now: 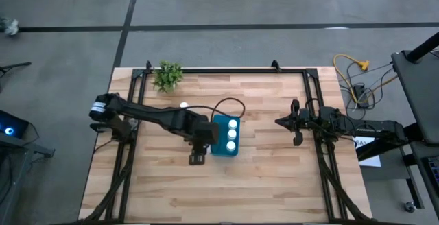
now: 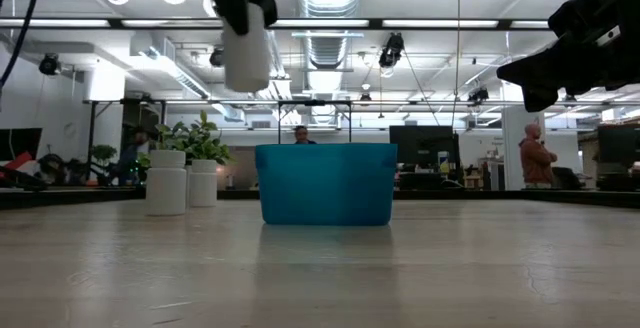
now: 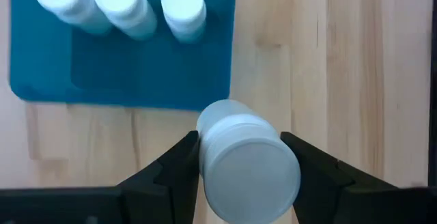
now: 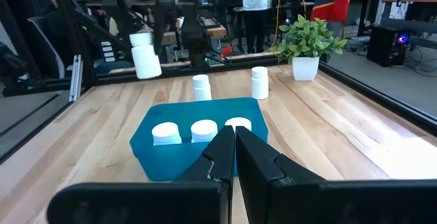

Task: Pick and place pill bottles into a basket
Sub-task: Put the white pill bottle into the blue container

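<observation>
The teal basket (image 1: pixel 218 140) stands at the table's middle with three white pill bottles (image 1: pixel 231 134) upright inside; it also shows in the low view (image 2: pixel 325 184). My left gripper (image 1: pixel 197 149) is just left of the basket, shut on a white pill bottle (image 2: pixel 247 56) held above rim height. Two more bottles (image 2: pixel 166 181) (image 2: pixel 204 182) stand on their bases on the table, beyond the basket's far-left side. My right gripper (image 4: pixel 234 145) is shut and empty, hovering toward the table's right (image 1: pixel 288 122). My left gripper pinches the pill bottle between its two fingers, on opposite sides of the bottle's upper part (image 3: pixel 208 157). The fingers (image 3: pixel 179 161) come from above, pointing down. The bottle hangs nearly upright, slightly tilted, lifted clear of the table beside the basket.
A small green plant in a white pot (image 1: pixel 168 76) stands at the far-left corner. Black frame rails (image 1: pixel 226 70) run along the far, left and right edges. The wooden table (image 1: pixel 274 177) is bare in the near half. People stand in the room behind (image 2: pixel 535 158).
</observation>
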Controlling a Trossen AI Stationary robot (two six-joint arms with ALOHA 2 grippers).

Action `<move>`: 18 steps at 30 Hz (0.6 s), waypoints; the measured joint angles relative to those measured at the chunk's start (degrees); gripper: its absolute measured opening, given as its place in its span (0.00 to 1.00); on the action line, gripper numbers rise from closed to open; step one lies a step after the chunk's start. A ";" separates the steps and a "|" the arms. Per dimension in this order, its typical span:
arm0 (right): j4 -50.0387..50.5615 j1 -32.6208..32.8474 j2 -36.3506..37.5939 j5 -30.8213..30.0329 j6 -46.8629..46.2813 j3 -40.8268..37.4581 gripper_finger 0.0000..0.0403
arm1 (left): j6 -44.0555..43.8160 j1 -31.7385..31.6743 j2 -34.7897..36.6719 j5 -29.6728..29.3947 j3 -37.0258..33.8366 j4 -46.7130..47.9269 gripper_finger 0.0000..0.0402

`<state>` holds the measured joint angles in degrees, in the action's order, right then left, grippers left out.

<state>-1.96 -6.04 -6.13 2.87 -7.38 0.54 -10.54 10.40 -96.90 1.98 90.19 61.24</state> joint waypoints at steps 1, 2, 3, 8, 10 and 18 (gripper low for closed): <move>0.00 0.02 0.02 0.02 0.02 0.00 0.02 | 0.35 -0.23 -0.31 -0.02 0.77 -0.27 0.40; 0.00 0.02 0.02 0.02 -0.01 0.00 0.02 | 0.55 -0.45 -0.62 -0.02 1.41 -0.25 0.40; -0.02 0.00 0.02 0.00 -0.06 0.00 0.02 | 0.87 -0.78 -1.14 -0.03 2.11 -0.07 0.40; -0.09 0.01 0.09 0.02 -0.10 0.00 0.02 | 2.70 -2.21 -3.87 0.04 5.13 -0.27 0.40; -0.09 0.00 0.05 0.00 0.02 0.00 0.02 | 3.57 -2.66 -4.63 0.72 5.89 -0.18 0.40; -0.09 0.01 0.07 0.01 -0.07 0.00 0.02 | 7.12 -4.03 -7.62 0.90 6.95 -0.21 0.40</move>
<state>-2.04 -6.03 -6.07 2.88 -7.44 0.54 -3.42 6.37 -104.52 2.87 97.14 61.04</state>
